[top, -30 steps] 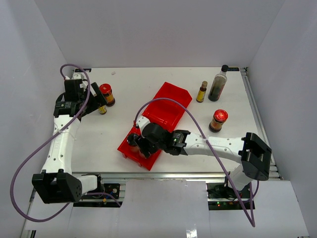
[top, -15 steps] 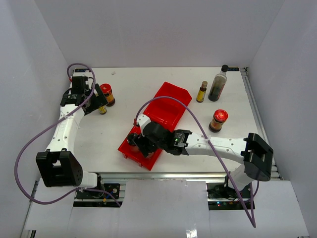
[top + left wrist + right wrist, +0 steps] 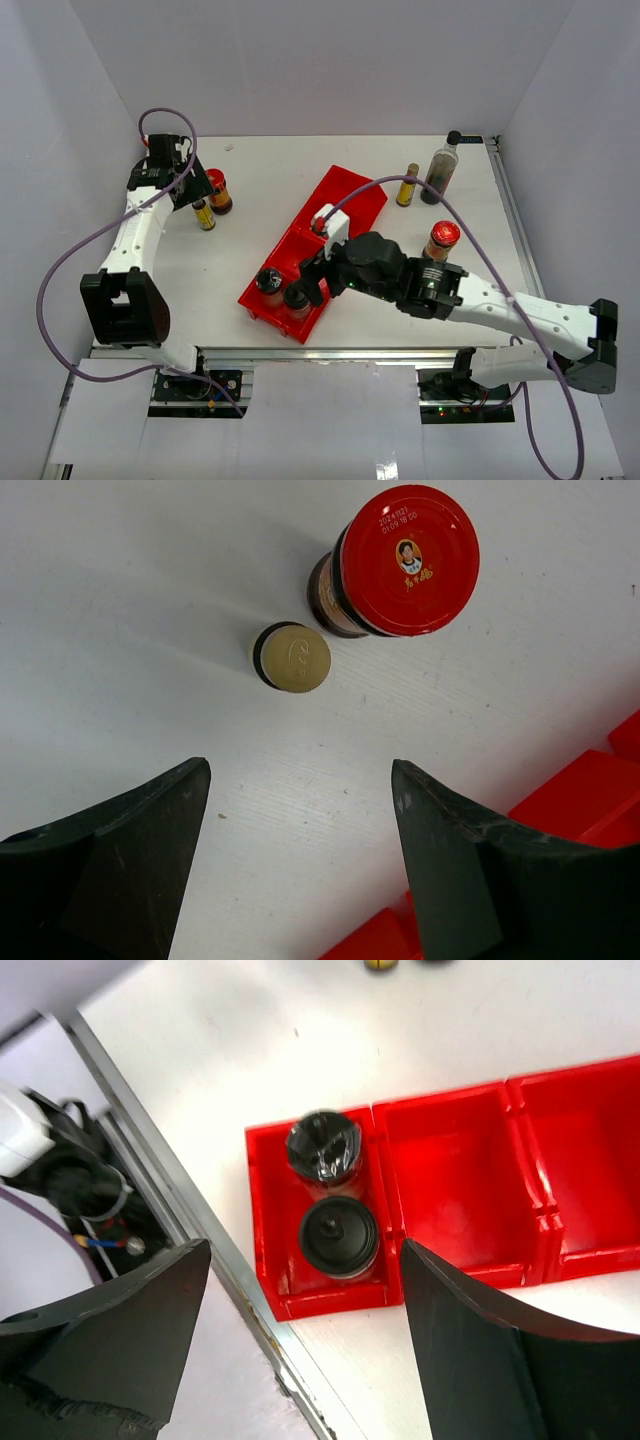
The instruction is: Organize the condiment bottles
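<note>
Now, your left gripper (image 3: pixel 298 780) hangs open and empty just by a slim yellow bottle (image 3: pixel 292 657) and a red-lidded jar (image 3: pixel 405 560), both standing left of the red bin (image 3: pixel 358 198). Your right gripper (image 3: pixel 305 1252) is open and empty too, above the black-lidded jars (image 3: pixel 340 1234), which sit side by side in the bin's near end box. A second slim bottle (image 3: pixel 408 184), the tall dark bottle (image 3: pixel 440 168) and a second red-lidded jar (image 3: pixel 440 240) stand right of the bin.
</note>
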You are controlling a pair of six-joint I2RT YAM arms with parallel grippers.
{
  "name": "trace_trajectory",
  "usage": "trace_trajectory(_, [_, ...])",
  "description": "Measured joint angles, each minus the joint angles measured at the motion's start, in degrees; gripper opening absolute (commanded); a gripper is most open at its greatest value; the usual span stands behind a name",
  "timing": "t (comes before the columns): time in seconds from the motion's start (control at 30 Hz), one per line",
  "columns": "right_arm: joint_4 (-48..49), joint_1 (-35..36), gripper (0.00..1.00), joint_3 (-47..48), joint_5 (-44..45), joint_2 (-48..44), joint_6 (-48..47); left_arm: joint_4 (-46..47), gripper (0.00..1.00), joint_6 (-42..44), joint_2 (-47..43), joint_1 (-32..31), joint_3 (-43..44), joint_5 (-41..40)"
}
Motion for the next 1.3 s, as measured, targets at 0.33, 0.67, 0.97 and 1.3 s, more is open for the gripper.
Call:
trace_trajectory(0.33, [-1.48,0.01,0.85,-1.79,3.27,-12.49,-0.31,0.17,0.79,1.15,8.24,0.0,1.41,-1.39])
trace_trajectory(0.67, [-3.47,0.01,0.87,-3.67,6.75,-15.38,-0.83,0.57,0.73,1.75,10.88,0.0,3.88,-3.22])
trace_trajectory(0.97, [-3.71,0.01,0.88,-4.51,7.44,-15.74,-0.84,1.42,0.64,2.56,14.47,0.0,5.66,-4.23])
trace_trajectory(1.3, [-3.69,0.01,0.88,-6.17,7.61,-17.34,-0.77,1.77,0.15,3.43,14.79,0.0,5.7,-4.53])
